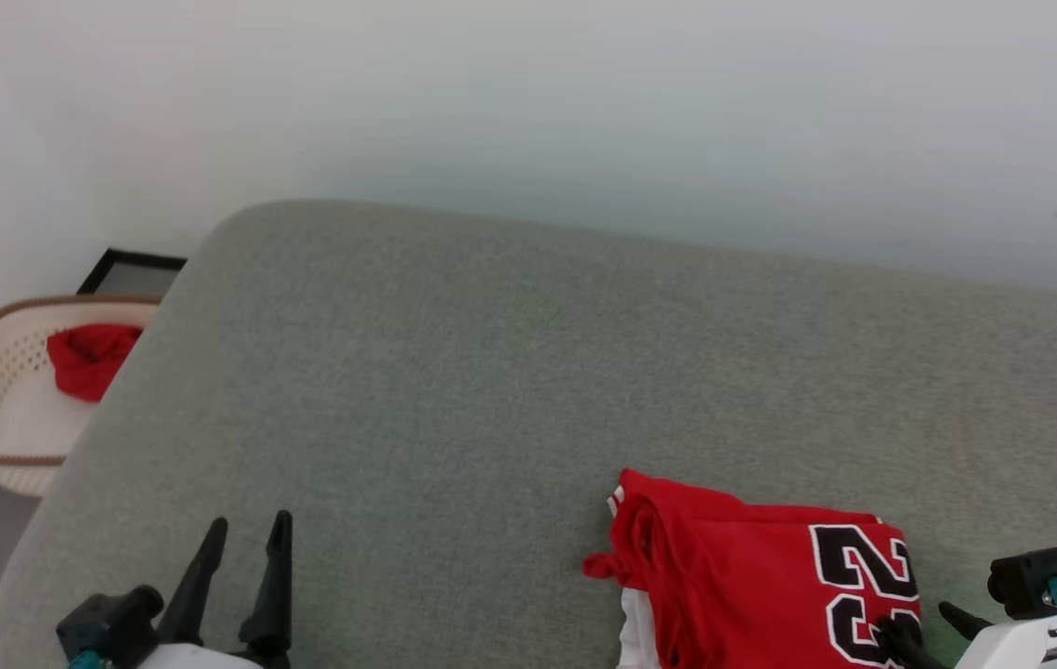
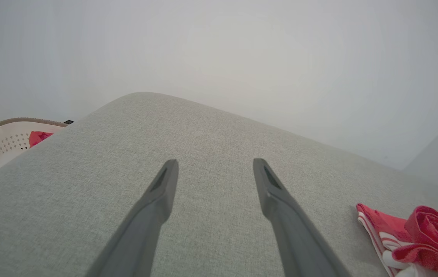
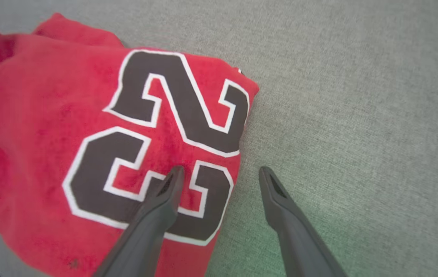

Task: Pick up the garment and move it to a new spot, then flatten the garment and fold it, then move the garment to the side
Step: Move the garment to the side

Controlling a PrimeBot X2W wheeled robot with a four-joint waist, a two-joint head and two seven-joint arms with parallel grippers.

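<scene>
1. At the far left, beyond the worktop's point(image 1: 454, 372) edge, a pale basket point(image 1: 64, 302) holds a small red cloth point(image 1: 90, 358). This is not the task's piece and lies well apart from it
2. The left tool point(image 1: 250, 522) hovers over bare grey cover at the near left of the worktop, its two fingers spread and holding nothing
3. The garment point(image 1: 751, 567), a red jersey, lies at the near right of the worktop as a folded, layered bundle. Its black, white-edged number faces up, striped trim and a rolled hem sit on its left side, and white lining peeks out underneath
4. The right tool point(image 1: 920, 621) is spread wide and empty, astride the garment's right edge, with one finger over the number and the other over bare cover. Whether a tip touches the cloth cannot be told
5. The jersey looks light, soft and limp. Lifted by one corner, the stack would likely sag and fall open, and dragging it over the textured cover may shift the lower layers
6. The best hold seems to be a pinch through all layers at the right edge, matched by the left tool on the opposite edge. The loose rolled hem is better avoided, since a single layer would probably pull out
</scene>
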